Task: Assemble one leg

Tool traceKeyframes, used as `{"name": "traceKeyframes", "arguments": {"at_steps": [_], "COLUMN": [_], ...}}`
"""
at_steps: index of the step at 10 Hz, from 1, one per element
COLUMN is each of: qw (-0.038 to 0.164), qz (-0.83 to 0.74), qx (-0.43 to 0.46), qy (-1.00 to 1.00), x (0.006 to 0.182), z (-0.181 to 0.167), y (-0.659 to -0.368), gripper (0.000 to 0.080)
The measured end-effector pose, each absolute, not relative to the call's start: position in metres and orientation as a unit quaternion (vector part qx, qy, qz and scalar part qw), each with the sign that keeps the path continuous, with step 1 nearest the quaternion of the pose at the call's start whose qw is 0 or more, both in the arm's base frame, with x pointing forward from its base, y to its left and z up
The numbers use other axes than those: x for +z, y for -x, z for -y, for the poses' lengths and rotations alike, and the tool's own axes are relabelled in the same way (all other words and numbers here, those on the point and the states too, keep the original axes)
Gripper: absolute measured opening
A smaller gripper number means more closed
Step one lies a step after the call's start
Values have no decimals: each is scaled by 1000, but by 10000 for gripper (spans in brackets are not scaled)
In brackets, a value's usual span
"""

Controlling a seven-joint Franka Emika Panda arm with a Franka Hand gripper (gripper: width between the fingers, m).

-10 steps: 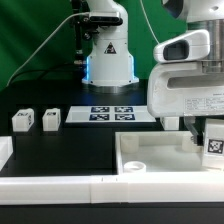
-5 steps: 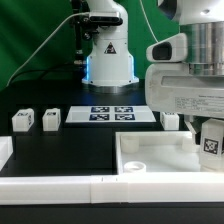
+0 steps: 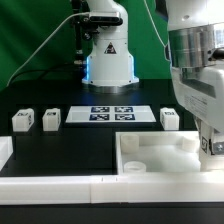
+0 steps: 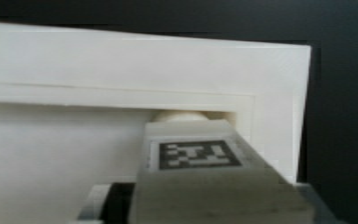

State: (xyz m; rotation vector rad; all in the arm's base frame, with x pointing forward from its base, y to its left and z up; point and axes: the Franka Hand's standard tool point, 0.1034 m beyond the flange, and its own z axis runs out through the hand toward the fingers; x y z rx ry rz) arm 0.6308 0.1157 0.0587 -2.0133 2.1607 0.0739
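Note:
My gripper [image 3: 211,140] is shut on a leg [image 3: 209,147], a small white block, and holds it over the near right corner of the large white tray-like part [image 3: 150,153]. In the wrist view the leg [image 4: 199,160] shows its black-and-white tag and fills the space between the jaws of my gripper [image 4: 202,205]. Just beyond it a round corner hole [image 4: 185,117] of the tray-like part [image 4: 123,90] peeks out, mostly hidden. Three more legs stand on the black table: two at the exterior view's left [image 3: 22,120] [image 3: 49,119] and one behind the tray-like part [image 3: 170,118].
The marker board [image 3: 110,114] lies flat in the middle, in front of the robot base [image 3: 108,60]. A white L-shaped rail [image 3: 60,186] runs along the front edge and up the exterior view's left side.
The wrist has twisted round over the tray-like part's right corner. The held leg's tag, which faced the exterior camera, has turned away. The other legs have not moved.

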Motion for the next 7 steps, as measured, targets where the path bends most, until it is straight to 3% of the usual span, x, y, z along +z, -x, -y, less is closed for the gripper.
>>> {"name": "traceKeyframes", "arguments": {"at_steps": [3, 4, 5, 6, 7], "qw": [92, 91, 91, 92, 89], "qz": [-754, -736, -707, -669, -607], "qx": [29, 27, 26, 21, 14], "qy": [650, 670, 701, 738, 789], "x": [58, 58, 59, 60, 60], "z": [-117, -120, -127, -128, -129], "y": [-630, -629, -627, -627, -626], "gripper": [293, 328, 536, 536, 627]}}
